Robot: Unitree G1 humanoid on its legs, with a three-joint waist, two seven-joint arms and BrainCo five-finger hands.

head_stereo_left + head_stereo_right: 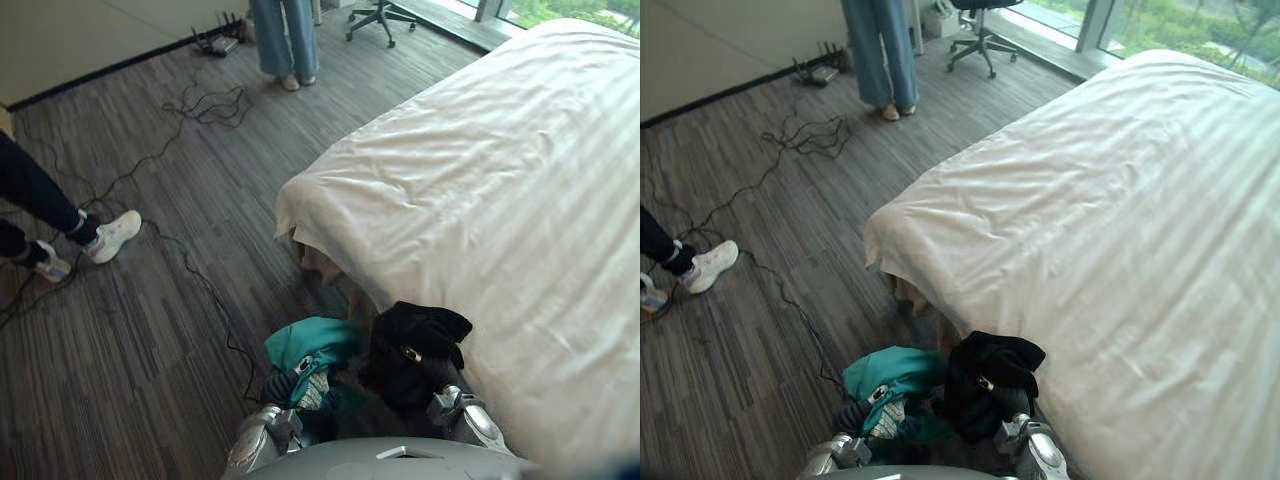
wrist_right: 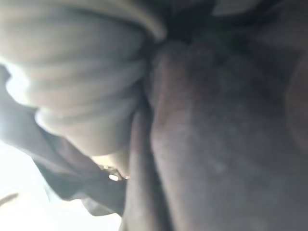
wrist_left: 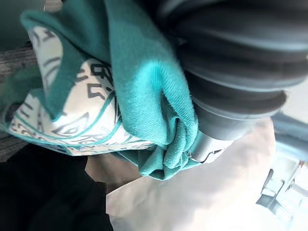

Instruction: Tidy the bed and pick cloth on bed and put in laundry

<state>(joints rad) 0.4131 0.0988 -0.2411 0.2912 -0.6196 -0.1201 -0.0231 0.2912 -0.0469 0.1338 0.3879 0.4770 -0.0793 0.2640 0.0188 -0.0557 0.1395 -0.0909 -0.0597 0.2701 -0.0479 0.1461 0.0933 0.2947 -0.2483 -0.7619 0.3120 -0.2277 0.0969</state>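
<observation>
A teal cloth with a white patterned lining [image 1: 312, 345] is bunched over my left hand [image 3: 236, 53], low in front of me beside the bed's corner. A fingertip [image 1: 303, 366] shows curled over it. A black cloth [image 1: 415, 345] hangs in a clump from my right hand [image 2: 72, 77], against the bed's near edge, with a silver fingertip [image 1: 411, 353] pinching its folds. The bed [image 1: 480, 200] has a smooth white striped cover with nothing lying on it.
A person in jeans [image 1: 285, 40] stands at the far wall. Another person's legs and white shoes [image 1: 110, 235] are at the left. Black cables [image 1: 200, 100] trail across the grey floor. An office chair [image 1: 380, 15] stands by the window.
</observation>
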